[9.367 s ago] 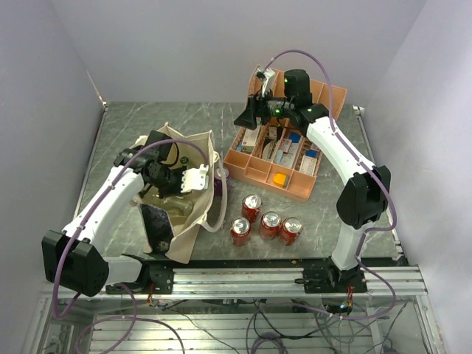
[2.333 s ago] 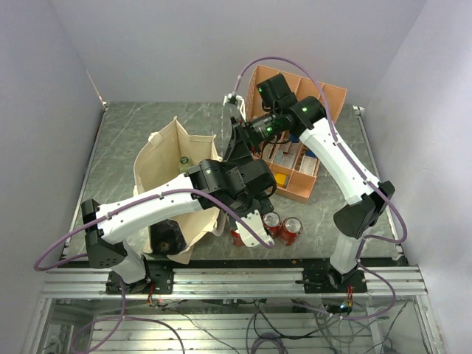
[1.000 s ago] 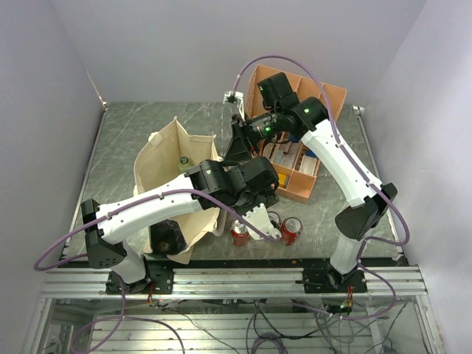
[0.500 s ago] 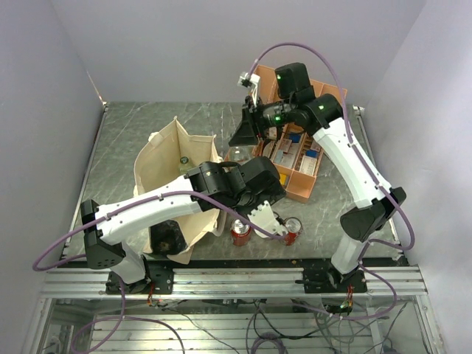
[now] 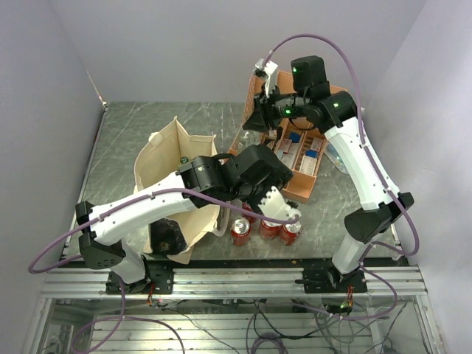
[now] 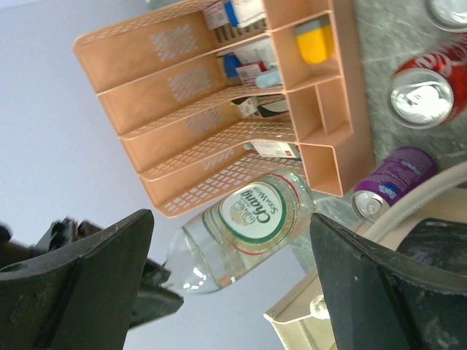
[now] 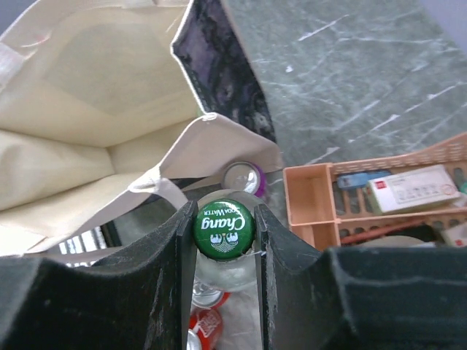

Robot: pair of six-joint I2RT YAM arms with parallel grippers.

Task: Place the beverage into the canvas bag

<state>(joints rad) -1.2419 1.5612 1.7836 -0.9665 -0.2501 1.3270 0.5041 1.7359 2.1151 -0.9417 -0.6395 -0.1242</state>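
Observation:
The beverage is a clear glass soda-water bottle (image 6: 248, 226) with a green cap (image 7: 224, 230). My right gripper (image 7: 224, 219) is shut on the cap and holds the bottle in the air, neck up. It hangs between the organizer and the canvas bag (image 5: 168, 158), a cream tote whose open mouth (image 7: 95, 109) lies to the left of the bottle. My left gripper (image 5: 277, 210) hovers above the red cans, wide open and empty. In the left wrist view the bottle shows beyond its spread fingers (image 6: 80, 277), apart from them.
An orange-pink divided organizer (image 5: 298, 161) with small packets stands at the back right. Four red cans (image 5: 240, 231) stand near the front edge. A purple can (image 7: 243, 177) sits by the bag's corner. Grey walls close in the sides.
My right arm has lifted the bottle up and to the right, away from the bag's rim. My left gripper has opened wide and shifted right over the cans.

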